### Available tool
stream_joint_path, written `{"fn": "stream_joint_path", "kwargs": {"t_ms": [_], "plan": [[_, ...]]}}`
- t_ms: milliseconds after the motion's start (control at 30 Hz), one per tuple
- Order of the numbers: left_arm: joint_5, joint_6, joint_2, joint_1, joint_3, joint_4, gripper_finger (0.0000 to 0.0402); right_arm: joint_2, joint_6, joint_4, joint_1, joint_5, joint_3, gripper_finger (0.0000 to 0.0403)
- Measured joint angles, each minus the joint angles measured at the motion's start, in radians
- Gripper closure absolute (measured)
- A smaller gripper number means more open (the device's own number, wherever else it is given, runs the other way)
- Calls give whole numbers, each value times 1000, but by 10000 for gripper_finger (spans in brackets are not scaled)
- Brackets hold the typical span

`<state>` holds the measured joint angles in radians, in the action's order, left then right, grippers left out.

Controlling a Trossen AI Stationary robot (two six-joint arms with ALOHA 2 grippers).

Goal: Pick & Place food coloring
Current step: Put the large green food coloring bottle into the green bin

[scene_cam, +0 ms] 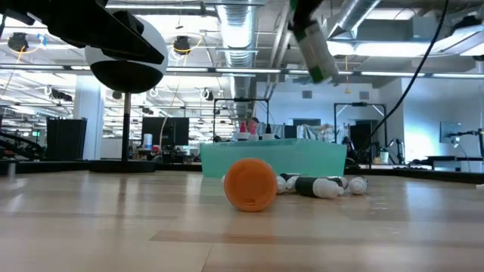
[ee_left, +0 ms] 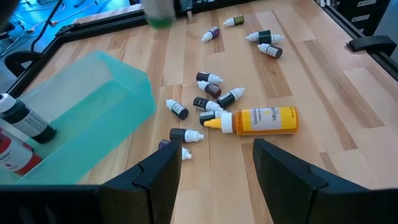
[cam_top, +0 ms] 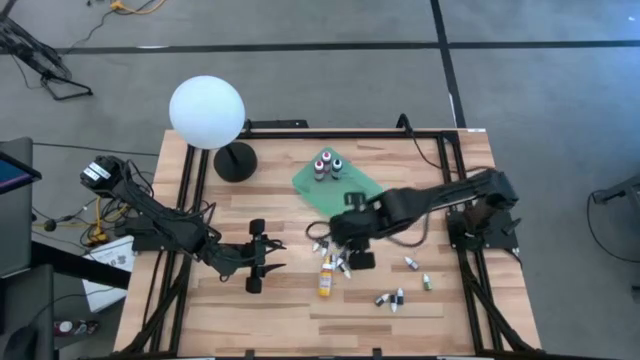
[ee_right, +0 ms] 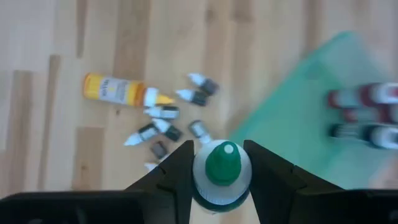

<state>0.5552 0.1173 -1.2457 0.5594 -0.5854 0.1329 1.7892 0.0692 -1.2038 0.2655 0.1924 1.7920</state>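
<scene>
The right gripper [ee_right: 221, 163] has its fingers [ee_right: 177, 171] closed on a green-capped bottle [ee_right: 222, 167], cap pointing toward the wrist. The bottle is held only at its sides, clear of the table [cam_top: 290, 305].

Risks from here:
- The round body may slip or tilt between the fingers during travel, because the contact is narrow.
- Three bottles [cam_top: 327, 166] already stand in the green tray [cam_top: 362, 184]; a low or off-line approach could knock them over.
- A release from height could let the bottle topple or roll out.

The right arm reaches in from the table's right edge, wrist above the loose cluster of small bottles [ee_left: 211, 99] beside the large yellow bottle [ee_left: 260, 120], just short of the tray.

The left gripper [ee_left: 214, 165] waits with fingers apart and empty, over the table's left half.
</scene>
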Motion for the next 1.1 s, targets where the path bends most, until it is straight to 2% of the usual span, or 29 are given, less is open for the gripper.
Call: {"fn": "stream_joint_path", "kwargs": {"t_ms": [233,367,500,633,800,933,1100], "plan": [[7,6,0,0,0,-11,208,-172,14,13,2,164,-73,278],[8,6,0,0,0,-11,208,-268,35,43,-2,254,-179,279],[16,5,0,0,0,-11,208,-364,34,146,-20,297,-317,288],[36,5,0,-1,0,-10,208,-458,-13,357,-61,314,-490,284],[33,6,0,-12,0,-7,208,-530,-94,714,-145,304,-719,282],[33,14,0,-14,0,-7,208,-529,-104,943,-225,249,-858,286],[33,15,0,-14,0,-6,208,-460,-67,1175,-307,197,-960,280]]}}
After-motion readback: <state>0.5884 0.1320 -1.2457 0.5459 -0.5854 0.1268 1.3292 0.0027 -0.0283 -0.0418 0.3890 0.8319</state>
